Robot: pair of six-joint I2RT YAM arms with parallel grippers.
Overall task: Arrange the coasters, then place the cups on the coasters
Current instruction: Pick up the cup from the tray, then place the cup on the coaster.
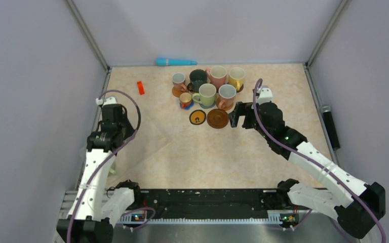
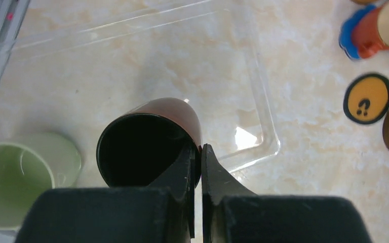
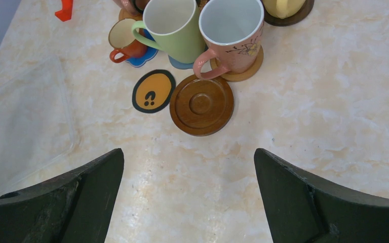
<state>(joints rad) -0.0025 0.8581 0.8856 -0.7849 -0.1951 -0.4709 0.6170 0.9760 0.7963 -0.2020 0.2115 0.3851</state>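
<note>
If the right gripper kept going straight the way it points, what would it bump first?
Most likely the brown coaster, lying straight ahead of the open right gripper. If it rides too high for that flat disc, the pink cup behind comes next; height is unclear.

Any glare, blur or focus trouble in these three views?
Left wrist: a bright glare patch on the clear tray; the left gripper, shut on the rim of the dark brown cup, is soft so near the lens. Right wrist: the open right gripper is dark and blurred, the green cup and wooden coaster sharp. Top external: even light, only soft shadows.
</note>
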